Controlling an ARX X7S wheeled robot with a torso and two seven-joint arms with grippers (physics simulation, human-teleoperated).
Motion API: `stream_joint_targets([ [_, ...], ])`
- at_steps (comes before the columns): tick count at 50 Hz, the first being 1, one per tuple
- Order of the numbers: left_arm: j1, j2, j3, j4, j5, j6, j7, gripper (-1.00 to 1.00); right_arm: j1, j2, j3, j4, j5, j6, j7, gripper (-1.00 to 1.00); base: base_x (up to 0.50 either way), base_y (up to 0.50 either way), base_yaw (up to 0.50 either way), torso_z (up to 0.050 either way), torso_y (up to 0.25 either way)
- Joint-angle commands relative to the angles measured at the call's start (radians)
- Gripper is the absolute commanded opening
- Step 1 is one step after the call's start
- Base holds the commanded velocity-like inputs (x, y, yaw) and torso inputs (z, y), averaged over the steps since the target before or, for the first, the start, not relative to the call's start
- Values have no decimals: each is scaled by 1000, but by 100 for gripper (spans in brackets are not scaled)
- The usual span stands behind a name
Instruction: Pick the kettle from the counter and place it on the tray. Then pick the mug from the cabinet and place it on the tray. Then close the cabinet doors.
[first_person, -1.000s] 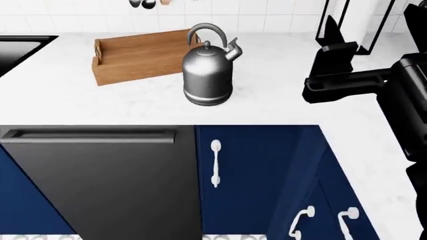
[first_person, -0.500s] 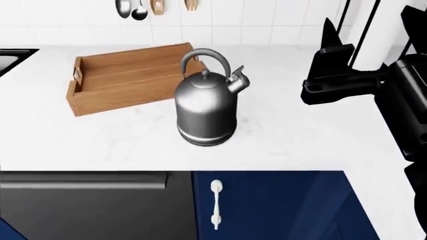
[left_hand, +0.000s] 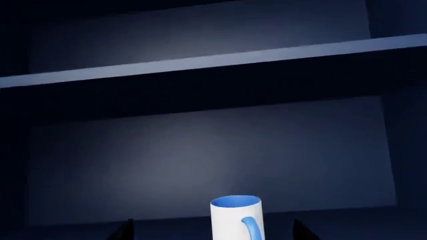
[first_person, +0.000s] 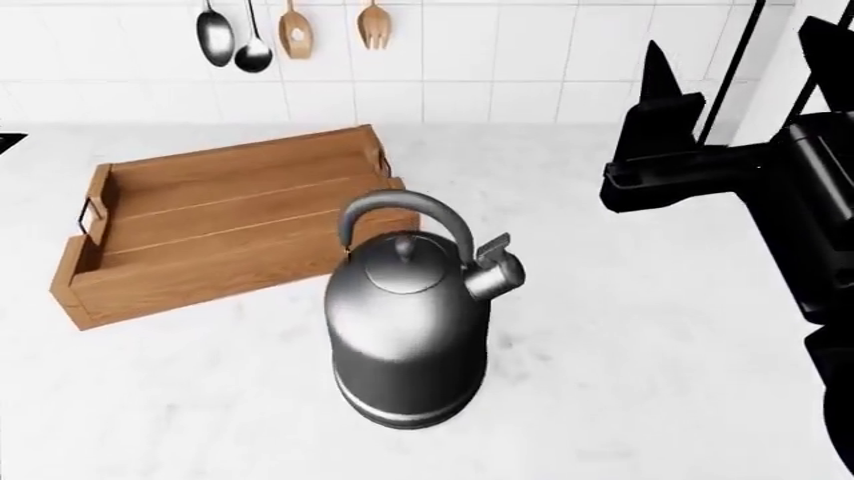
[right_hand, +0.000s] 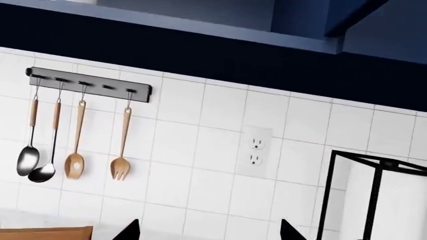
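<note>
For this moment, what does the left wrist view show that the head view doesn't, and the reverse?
Only the left wrist view shows the mug, standing on a dark cabinet shelf, with the left end effector open toward it. Only the head view shows the kettle on the counter beside the empty tray, with hanging utensils behind. They share nothing visible.

Matte black, blocky right arm (first_person: 787, 190) with pointed prongs.
</note>
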Motion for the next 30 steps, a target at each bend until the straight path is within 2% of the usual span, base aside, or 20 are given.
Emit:
stream_joint_targets([
  [1,0,0,14,-19,-23,11,-7,100,-15,4,-1,-6,-25,-9,-22,100,500,0,0,0,0],
  [25,0,-1,18,-50,-35,28,-1,100,-40,0,-15,-16,-91,-21,-71,100,500,0,0,0,1],
  [30,3,-4,29,-84,-62,43,-19,100,-51,-2,-10,-24,-115,-27,-88,100,0,0,0,0,3],
])
